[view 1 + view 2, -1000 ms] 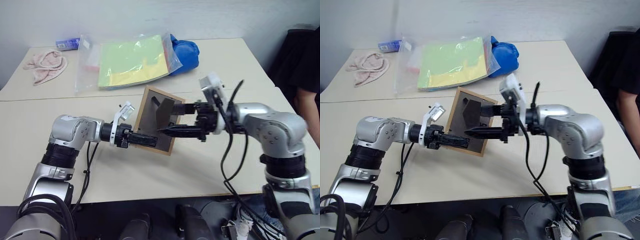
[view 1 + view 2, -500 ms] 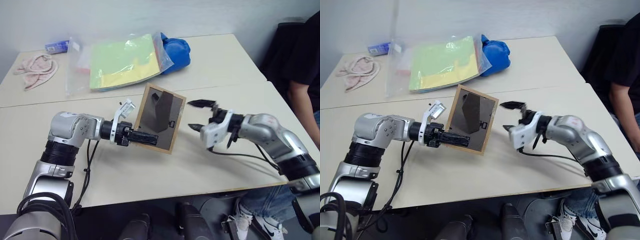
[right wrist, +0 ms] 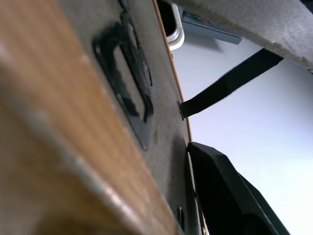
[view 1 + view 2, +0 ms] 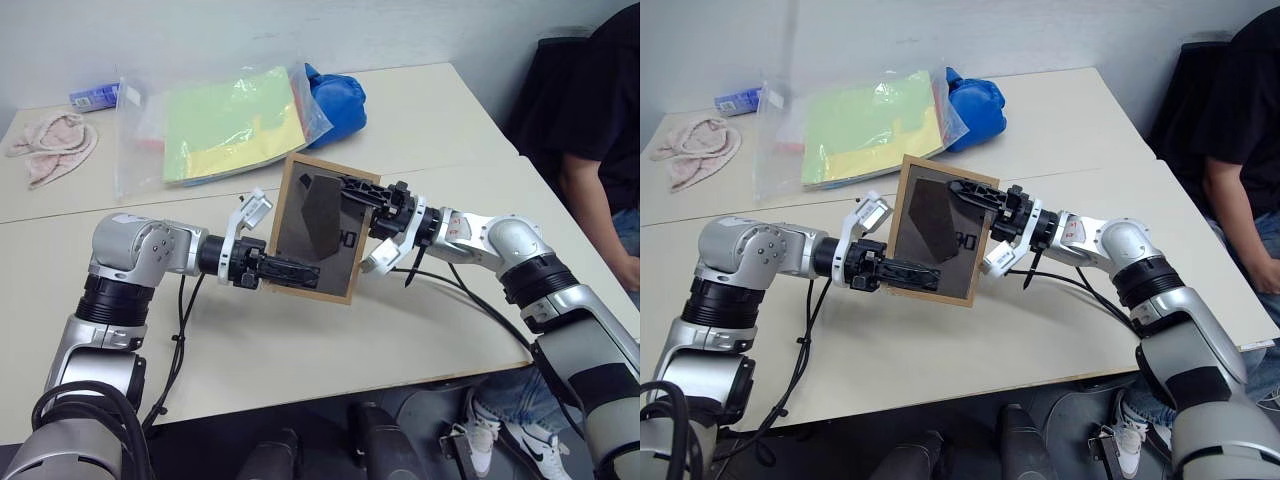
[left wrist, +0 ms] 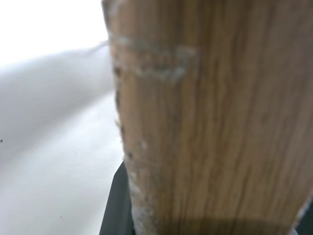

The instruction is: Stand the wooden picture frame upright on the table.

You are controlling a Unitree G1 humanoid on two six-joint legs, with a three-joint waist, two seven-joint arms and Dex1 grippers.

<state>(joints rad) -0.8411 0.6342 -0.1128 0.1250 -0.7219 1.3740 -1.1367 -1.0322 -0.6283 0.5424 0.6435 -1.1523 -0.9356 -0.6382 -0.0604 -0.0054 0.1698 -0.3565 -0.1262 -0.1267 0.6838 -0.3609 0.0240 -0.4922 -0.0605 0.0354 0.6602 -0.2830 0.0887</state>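
Frame first: your wooden picture frame (image 4: 318, 228) is up off the table (image 4: 440, 120), tilted, with its dark grey-brown back and folded-out stand turned toward the head camera. Your left gripper (image 4: 285, 271) is clamped on the frame's left edge, one black finger lying across the back near the bottom corner; in the left wrist view the light wood (image 5: 210, 122) fills the space just past the fingers. Your right gripper (image 4: 362, 192) reaches in from the right at the frame's right side, one finger laid over the back near the stand, but you cannot tell from the pictures whether it has closed on anything. Behind the frame, on the far tabletop, you have a clear bag of green-yellow paper (image 4: 225, 125), a blue pouch (image 4: 335, 95) touching it, and a pink cloth (image 4: 45, 150) well off to the left. A person's arm (image 4: 585, 215) shows at the right edge.
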